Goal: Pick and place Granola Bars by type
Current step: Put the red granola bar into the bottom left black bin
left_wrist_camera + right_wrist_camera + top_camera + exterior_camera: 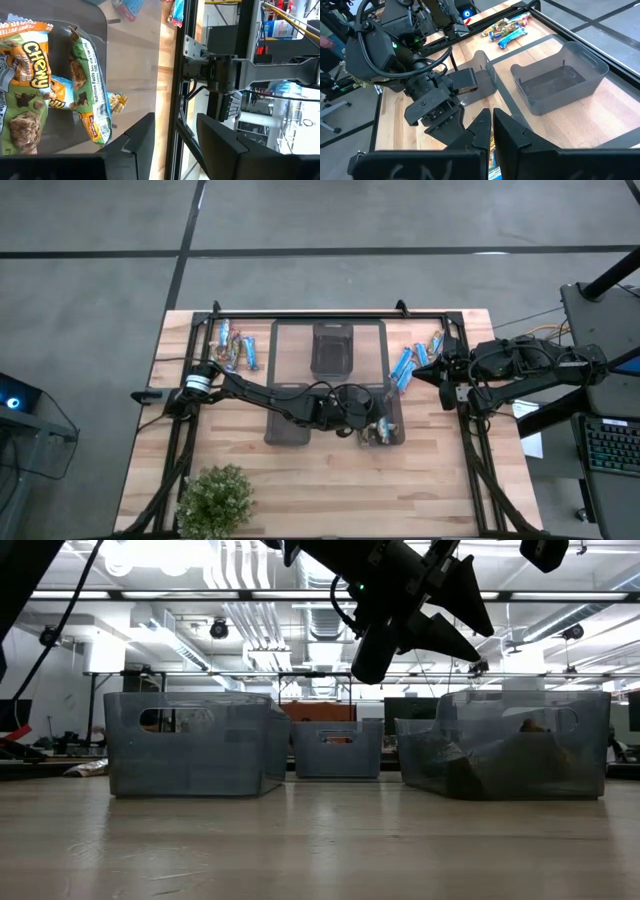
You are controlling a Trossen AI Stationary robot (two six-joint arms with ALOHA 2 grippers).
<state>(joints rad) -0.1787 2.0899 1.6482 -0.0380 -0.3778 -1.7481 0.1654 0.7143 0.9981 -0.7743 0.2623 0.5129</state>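
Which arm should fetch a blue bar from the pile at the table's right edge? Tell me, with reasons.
Right. Its pincer sits beside those blue bars, empty. The left pincer is extended over the bin holding Chewy bars, farther away.

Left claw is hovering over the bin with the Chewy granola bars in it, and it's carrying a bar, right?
Not quite. The left claw is over the bin with the Chewy granola bars, but it carries nothing: in the left wrist view its fingers stand apart with nothing between them.
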